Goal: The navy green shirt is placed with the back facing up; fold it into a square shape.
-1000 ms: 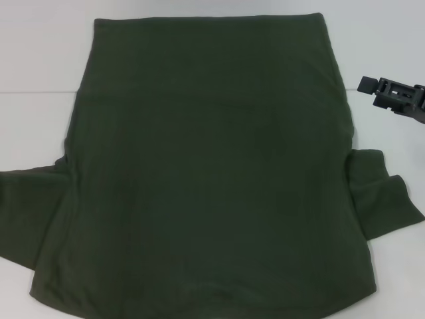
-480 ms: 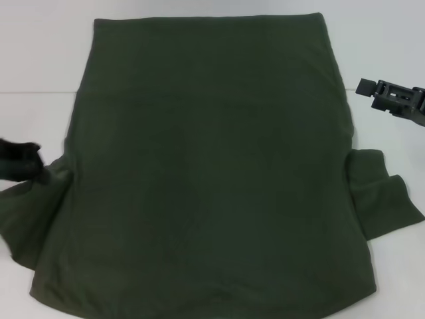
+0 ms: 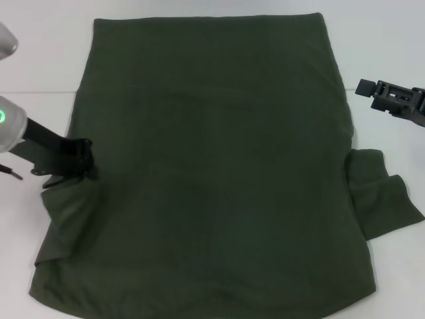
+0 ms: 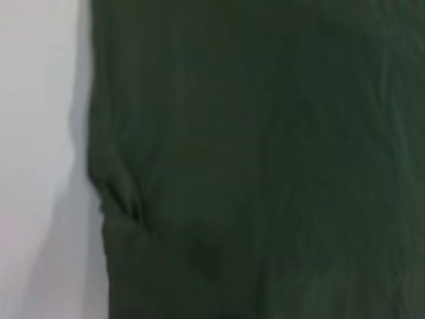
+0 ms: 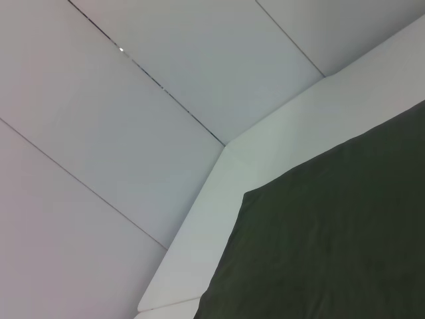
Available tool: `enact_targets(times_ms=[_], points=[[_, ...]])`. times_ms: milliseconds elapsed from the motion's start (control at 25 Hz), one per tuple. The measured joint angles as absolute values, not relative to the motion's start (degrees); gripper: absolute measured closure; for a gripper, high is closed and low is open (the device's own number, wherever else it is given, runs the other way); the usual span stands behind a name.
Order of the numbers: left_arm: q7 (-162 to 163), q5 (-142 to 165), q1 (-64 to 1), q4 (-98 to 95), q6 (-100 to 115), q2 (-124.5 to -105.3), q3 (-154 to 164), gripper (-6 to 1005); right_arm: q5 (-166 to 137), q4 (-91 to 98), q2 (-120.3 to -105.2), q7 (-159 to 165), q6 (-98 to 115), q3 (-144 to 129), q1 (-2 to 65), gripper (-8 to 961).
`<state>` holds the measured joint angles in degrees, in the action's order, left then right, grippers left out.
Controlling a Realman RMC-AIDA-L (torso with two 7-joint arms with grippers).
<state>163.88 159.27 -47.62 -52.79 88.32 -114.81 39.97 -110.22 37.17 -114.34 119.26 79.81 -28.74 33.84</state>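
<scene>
One shirt lies before you, spread flat across the white desk with its plain side up, dark olive green and far larger than either end effector. Its straight hem sits at the far edge of the desk, and the body widens toward the near edge. On the right side, you will find the short sleeve lying out flat on the desk, pointing away from the body. On the left side, the sleeve has been drawn in over the body; the cloth is bunched and creased there, with a fold line running down toward the near left corner.

The left end effector is at the shirt's left edge, about halfway along its length, right at the gathered cloth. It is closed on the fabric, the fingertips dark against the dark cloth. The left wrist view shows only the shirt's edge with a small pucker in it against the desk; no fingers appear.

The right end effector hangs well clear of the shirt's right edge, above bare desk, holding nothing. You cannot tell how wide it stands. The right wrist view shows a far corner of the shirt and the wall panels beyond.
</scene>
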Motion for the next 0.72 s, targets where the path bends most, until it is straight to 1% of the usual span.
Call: enact_targets(times_ms=[240,280,360,400,440,480,560,640,720], points=[[160.8,158.52,-49.41,-49.08,87.48,-114.92,40.11,971,-110.22,37.14,-114.3,119.38,79.8,-28.74,33.65,11],[159.72,158.39,-49.54,-49.08,87.43,-115.13,40.27,967,-110.22,37.12,-114.29,119.38,79.79,-28.74,33.63,11],[155.83,157.6,-49.76,-50.14,87.57,-116.22,40.55,961,-110.22,37.09,-114.28,119.39,79.76,-28.74,33.56,11],[151.81,156.37,-49.71,-51.68,87.94,-117.26,40.6,918,-110.22,37.09,-114.28,119.39,79.76,-28.73,33.54,11],[150.84,156.03,-49.61,-52.14,88.13,-117.53,40.62,876,-110.22,37.09,-114.27,119.4,79.77,-28.71,33.52,11],[148.15,155.0,-49.12,-53.83,88.49,-118.32,40.49,833,-110.22,37.09,-114.27,119.4,79.77,-28.68,33.49,11],[146.11,154.05,-47.71,-56.54,88.49,-119.27,39.94,748,-110.22,37.09,-114.25,119.41,79.79,-28.6,33.35,11],[147.98,153.4,-46.01,-58.09,87.81,-119.23,38.76,679,-110.22,37.08,-114.25,119.42,79.8,-28.53,33.26,11],[151.63,152.3,-44.79,-57.93,88.08,-118.1,37.56,609,-110.3,37.09,-114.24,119.43,79.79,-28.46,33.21,11]])
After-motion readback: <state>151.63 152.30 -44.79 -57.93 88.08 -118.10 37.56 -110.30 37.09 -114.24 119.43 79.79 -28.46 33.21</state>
